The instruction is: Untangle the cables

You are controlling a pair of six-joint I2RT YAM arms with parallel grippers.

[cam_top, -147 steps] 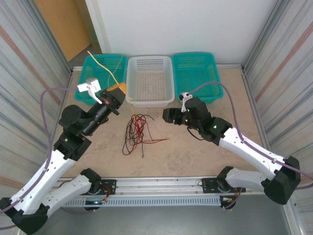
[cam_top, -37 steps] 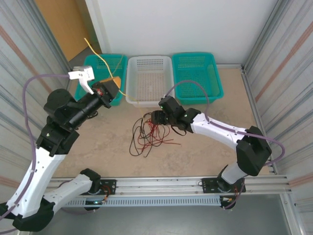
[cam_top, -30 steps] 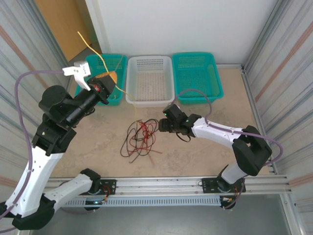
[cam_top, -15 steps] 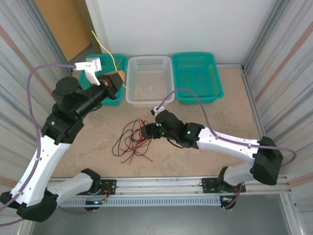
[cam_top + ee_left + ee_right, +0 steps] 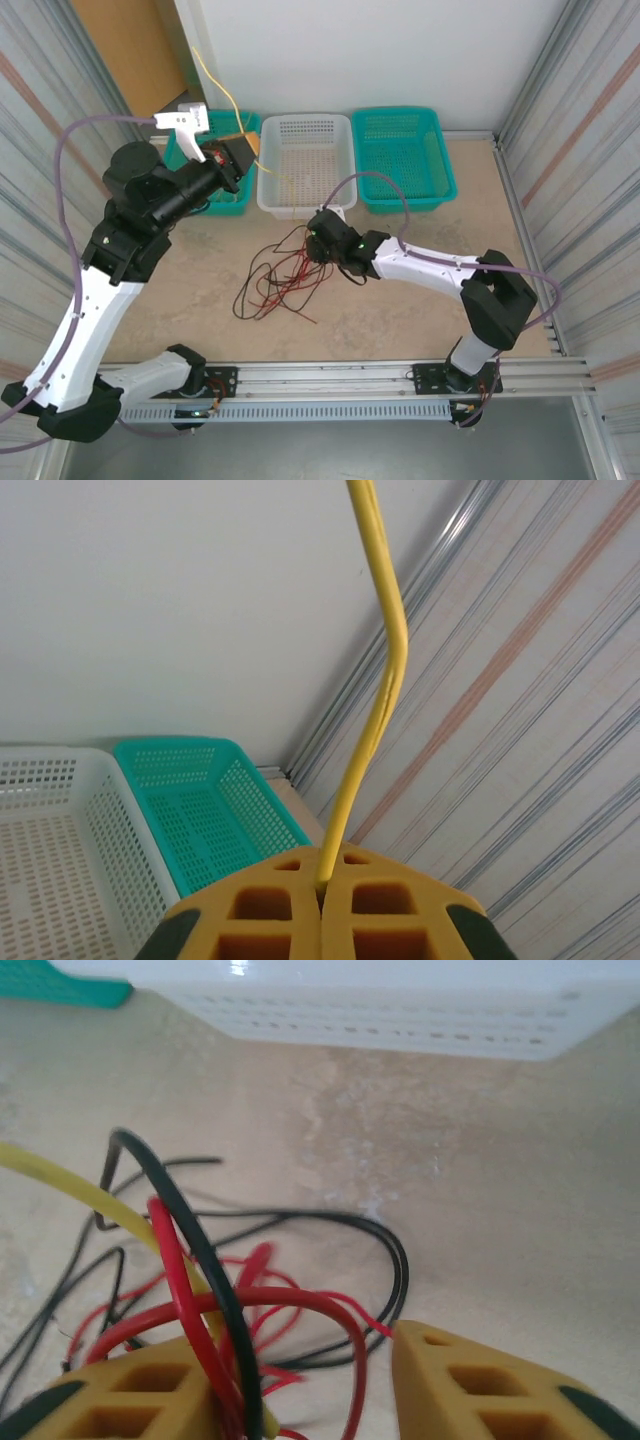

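The cables [image 5: 280,285], thin red and black wires, lie in loose tangled loops on the table in front of the white basket [image 5: 305,207]. A yellow cable [image 5: 215,85] rises above my raised left gripper [image 5: 235,155], and its lower part trails down to the tangle. In the left wrist view the fingers [image 5: 270,910] are shut on that yellow cable [image 5: 385,680]. My right gripper [image 5: 318,245] is low at the tangle's right edge. Its jaws [image 5: 300,1360] stand apart, with red wire [image 5: 180,1300], black wire [image 5: 200,1250] and yellow strands crossing against the left finger [image 5: 120,1400].
Three baskets line the back: a teal one [image 5: 225,200] partly behind my left arm, the white one in the middle, and another teal one [image 5: 410,195] on the right. Ribbed metal walls close both sides. Bare table lies to the right of the tangle.
My right gripper moved down towards the table, and the tangle spread out to the left. My left gripper rose slightly with the yellow cable.
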